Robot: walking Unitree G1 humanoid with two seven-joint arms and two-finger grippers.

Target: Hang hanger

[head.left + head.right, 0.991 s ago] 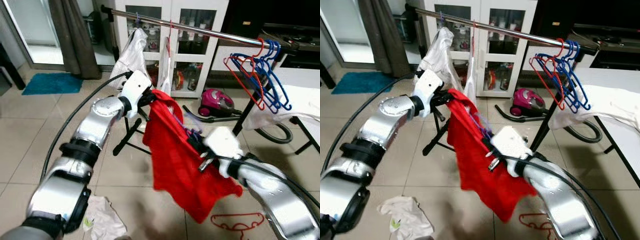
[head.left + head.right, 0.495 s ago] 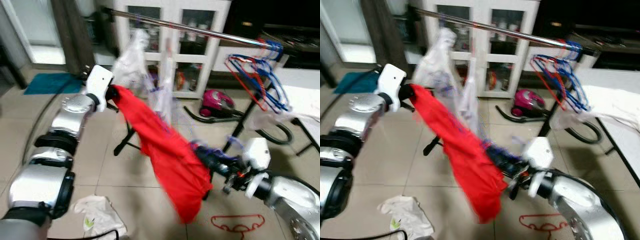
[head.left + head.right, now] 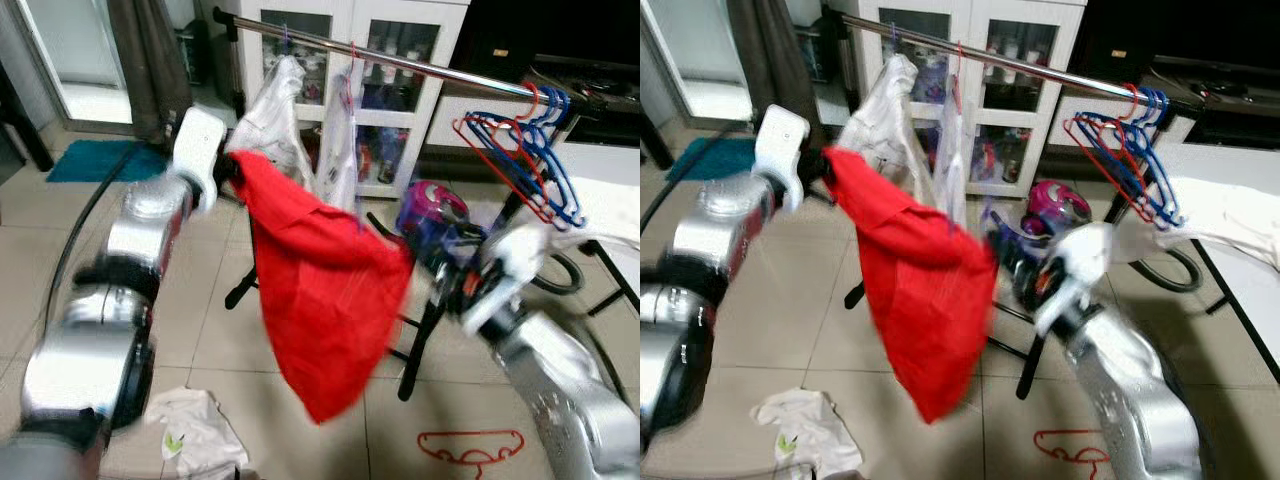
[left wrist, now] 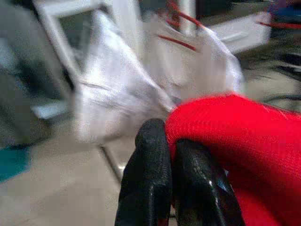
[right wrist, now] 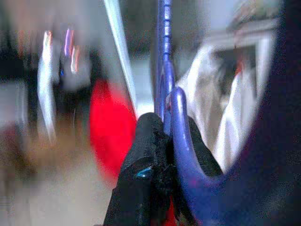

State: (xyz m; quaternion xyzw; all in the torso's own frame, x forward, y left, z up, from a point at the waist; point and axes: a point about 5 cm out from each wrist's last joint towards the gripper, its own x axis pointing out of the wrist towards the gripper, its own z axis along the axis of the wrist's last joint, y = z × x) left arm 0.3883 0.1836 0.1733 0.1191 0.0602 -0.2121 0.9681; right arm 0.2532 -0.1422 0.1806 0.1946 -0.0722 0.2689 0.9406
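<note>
Left wrist view, left tool: black fingers pressed together on a fold of the red garment; white hanging clothes behind it, blurred.
Right wrist view, right tool: fingers clamped on the blue hanger at the base of its hook; the shaft runs up and away from the fingers.
Left tool, head views: raised near the left end of the rail, holding one top corner of the red garment.
Right tool, head views: lower and to the right, beside the garment; blurred.
Reason for hold: judged, the left tool keeps hold of the cloth while the right tool takes the hanger away from it.
Hanger relative to tool: hook end inside the right tool; its arms are clear of the red cloth.
Hanger relative to rail: below the clothes rail, not yet hooked on.
Rail contents: white garments at the left, empty red and blue hangers bunched at the right; a bare stretch between.
Floor: red hanger and crumpled white cloth lying on the tiles.
</note>
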